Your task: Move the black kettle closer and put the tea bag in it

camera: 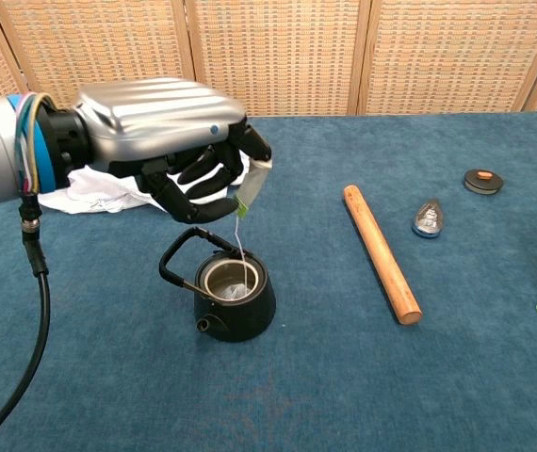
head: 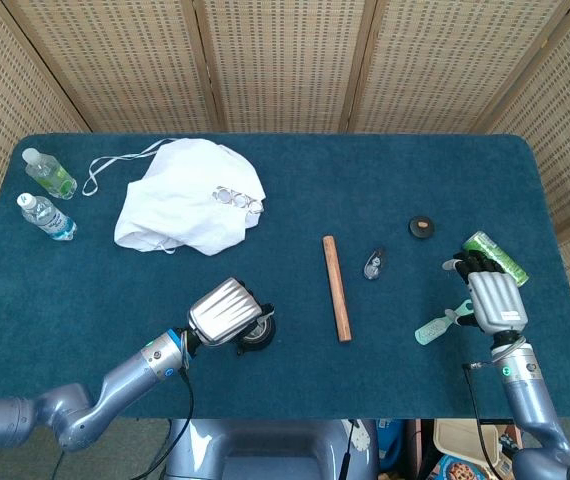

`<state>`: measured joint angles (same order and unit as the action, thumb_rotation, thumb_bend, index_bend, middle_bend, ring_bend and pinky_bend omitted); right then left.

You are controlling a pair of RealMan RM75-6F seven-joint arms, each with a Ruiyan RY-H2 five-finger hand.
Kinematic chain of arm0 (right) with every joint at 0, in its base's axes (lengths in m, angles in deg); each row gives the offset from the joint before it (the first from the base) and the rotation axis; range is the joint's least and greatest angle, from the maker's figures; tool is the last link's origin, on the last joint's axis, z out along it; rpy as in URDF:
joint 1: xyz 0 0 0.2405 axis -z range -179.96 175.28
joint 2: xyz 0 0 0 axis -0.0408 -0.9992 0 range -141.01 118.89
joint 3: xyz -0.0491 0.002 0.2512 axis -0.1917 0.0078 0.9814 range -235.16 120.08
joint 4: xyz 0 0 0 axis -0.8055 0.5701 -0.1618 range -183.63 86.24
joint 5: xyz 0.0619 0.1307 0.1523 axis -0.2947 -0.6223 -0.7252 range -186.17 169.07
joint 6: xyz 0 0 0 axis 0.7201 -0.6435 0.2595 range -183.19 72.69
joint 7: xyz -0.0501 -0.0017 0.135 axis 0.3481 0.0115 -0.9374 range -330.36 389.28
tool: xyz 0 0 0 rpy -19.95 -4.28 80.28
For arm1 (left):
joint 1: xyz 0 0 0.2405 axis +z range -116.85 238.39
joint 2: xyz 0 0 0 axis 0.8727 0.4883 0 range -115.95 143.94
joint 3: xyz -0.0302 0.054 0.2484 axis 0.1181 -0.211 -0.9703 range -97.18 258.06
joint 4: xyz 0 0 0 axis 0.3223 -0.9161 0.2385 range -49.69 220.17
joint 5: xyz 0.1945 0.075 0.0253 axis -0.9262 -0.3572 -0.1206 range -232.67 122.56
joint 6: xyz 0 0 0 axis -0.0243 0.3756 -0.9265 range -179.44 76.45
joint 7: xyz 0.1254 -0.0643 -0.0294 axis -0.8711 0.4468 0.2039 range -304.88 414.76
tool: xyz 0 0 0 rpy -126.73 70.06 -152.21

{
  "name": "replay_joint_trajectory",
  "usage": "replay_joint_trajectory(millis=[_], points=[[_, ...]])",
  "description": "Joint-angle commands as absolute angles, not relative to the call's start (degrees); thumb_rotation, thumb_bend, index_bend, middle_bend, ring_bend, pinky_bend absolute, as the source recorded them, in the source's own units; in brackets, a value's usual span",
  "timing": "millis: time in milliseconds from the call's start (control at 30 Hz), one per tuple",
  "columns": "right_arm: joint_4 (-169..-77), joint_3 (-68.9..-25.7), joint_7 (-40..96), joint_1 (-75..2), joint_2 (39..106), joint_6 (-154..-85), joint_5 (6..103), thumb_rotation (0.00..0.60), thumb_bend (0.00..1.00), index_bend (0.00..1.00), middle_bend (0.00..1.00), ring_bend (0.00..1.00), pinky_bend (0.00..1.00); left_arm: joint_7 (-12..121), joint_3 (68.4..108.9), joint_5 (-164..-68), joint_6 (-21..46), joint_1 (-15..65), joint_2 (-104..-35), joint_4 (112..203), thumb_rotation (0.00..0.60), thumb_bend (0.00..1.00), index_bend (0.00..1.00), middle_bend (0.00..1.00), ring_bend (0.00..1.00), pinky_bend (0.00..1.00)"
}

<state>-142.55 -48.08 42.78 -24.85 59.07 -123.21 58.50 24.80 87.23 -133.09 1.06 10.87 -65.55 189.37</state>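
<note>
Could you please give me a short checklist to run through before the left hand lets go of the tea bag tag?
1. Tea bag inside the black kettle: ok.
2. Tag pinched by the left hand: ok.
3. String running into the opening: ok.
4. Kettle upright, handle clear of the fingers: ok.
5. Right hand away from the kettle: ok.
6. String slack enough: cannot tell.
</note>
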Motion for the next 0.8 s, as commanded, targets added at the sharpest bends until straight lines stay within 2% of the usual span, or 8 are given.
replay_joint_trajectory(millis=[33, 100, 233, 367, 567, 667, 800], points=[[-142.65, -48.05, 42.85, -24.84, 59.02, -123.27, 58.5, 0.6, 0.29, 0.32, 0.29, 0.16, 0.27, 22.21, 86.76, -131.04, -0.29, 10.04, -65.93, 190.28, 0.6, 0.52, 0.31, 0.78, 0.72, 0.68], [-142.74, -48.04, 42.89, -24.84, 58.99, -123.28, 58.49, 0.6, 0.29, 0.32, 0.29, 0.16, 0.27, 21.61, 86.58, -130.61, -0.25, 9.97, -66.09, 190.56, 0.6, 0.52, 0.22, 0.78, 0.71, 0.68], [-142.84, -48.02, 43.0, -24.81, 58.9, -123.35, 58.48, 0.6, 0.29, 0.32, 0.29, 0.16, 0.27, 21.42, 86.12, -130.52, -0.14, 9.93, -66.43, 190.65, 0.6, 0.52, 0.1, 0.74, 0.68, 0.68], [-142.94, -47.99, 43.06, -24.8, 58.82, -123.39, 58.45, 0.6, 0.29, 0.32, 0.29, 0.16, 0.27, 21.8, 85.82, -130.91, 0.24, 10.08, -66.44, 190.66, 0.6, 0.52, 0.01, 0.56, 0.56, 0.68], [-143.07, -47.93, 43.23, -24.91, 58.83, -123.29, 58.41, 0.6, 0.29, 0.32, 0.29, 0.16, 0.27, 23.37, 85.47, -132.18, 2.09, 11.13, -65.54, 190.83, 0.6, 0.52, 0.0, 0.3, 0.36, 0.6], [-143.12, -47.87, 43.38, -25.02, 58.85, -123.27, 58.45, 0.6, 0.29, 0.32, 0.29, 0.16, 0.27, 24.5, 84.87, -133.43, 4.38, 12.69, -64.33, 191.21, 0.6, 0.52, 0.0, 0.22, 0.28, 0.53], [-143.14, -47.66, 43.36, -25.05, 58.85, -123.52, 58.44, 0.6, 0.29, 0.32, 0.29, 0.16, 0.27, 26.53, 83.58, -134.98, 8.65, 15.96, -62.44, 191.87, 0.6, 0.52, 0.0, 0.18, 0.22, 0.44]])
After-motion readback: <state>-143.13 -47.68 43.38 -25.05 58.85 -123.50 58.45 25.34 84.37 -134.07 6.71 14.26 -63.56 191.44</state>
